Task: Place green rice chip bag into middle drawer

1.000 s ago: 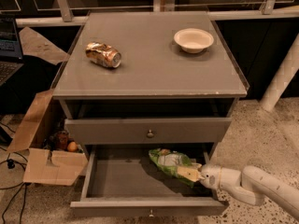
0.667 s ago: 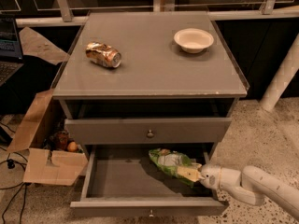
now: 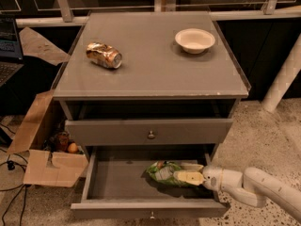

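Your green rice chip bag [image 3: 162,173] lies inside the middle drawer [image 3: 117,179], which is the lowest drawer in view and stands pulled well out. The bag rests on the drawer's grey floor in its right half, lying flat and crumpled with its long side running left to right. The left half of the floor is bare.

Your gripper [image 3: 186,176] reaches in from the right, low over the drawer's right end, on the white arm [image 3: 256,188] that comes in from the lower right corner. Its pale yellow tip lies against the right end of the bag and overlaps it, so the bag extends leftward from the tip. The gripper is spread apart, not clamped on the bag.

Above the open drawer, the upper drawer [image 3: 188,132] shows only its closed front with a small round knob [image 3: 151,134]. On the tabletop [image 3: 150,79], a dented gold can [image 3: 104,55] lies on its side at the left and a white bowl [image 3: 195,40] sits at the back right, well apart from each other. An open cardboard box [image 3: 44,166] sits on the floor to the cabinet's left.
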